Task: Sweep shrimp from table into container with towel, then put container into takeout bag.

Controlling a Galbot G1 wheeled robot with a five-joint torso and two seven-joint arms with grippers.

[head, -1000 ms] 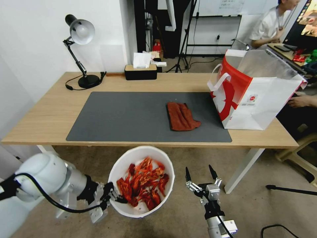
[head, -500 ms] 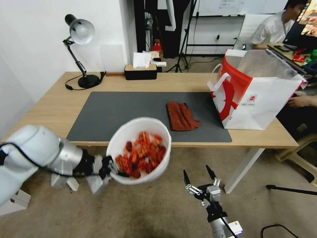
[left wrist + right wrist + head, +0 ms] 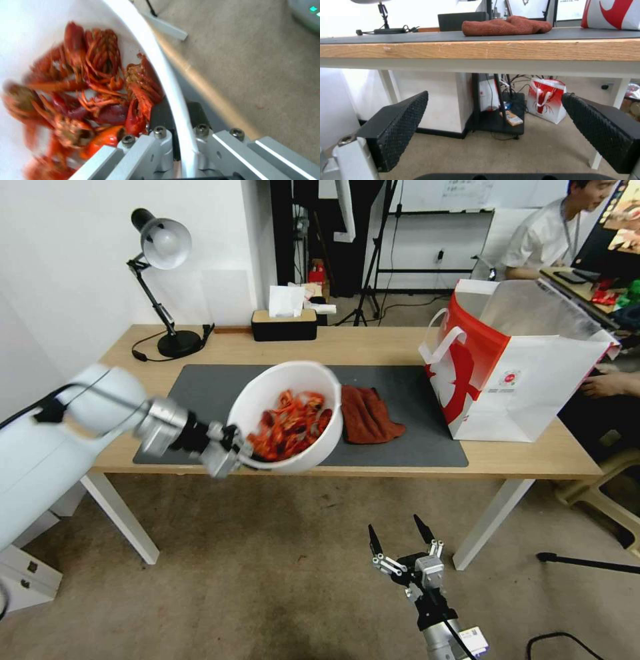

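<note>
White bowl (image 3: 288, 415) of shrimp (image 3: 291, 424) hangs over the bench (image 3: 373, 343) edge, rim pinched in your left end effector (image 3: 230, 453); right end effector (image 3: 398, 537) idles open below. Carry it level into the bag (image 3: 527, 360).

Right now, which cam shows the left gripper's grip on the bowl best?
Left wrist view: the left gripper pinches the container rim, one finger inside by the shrimp. Head view shows it blurred at the near rim. Right wrist view faces the table edge.
</note>
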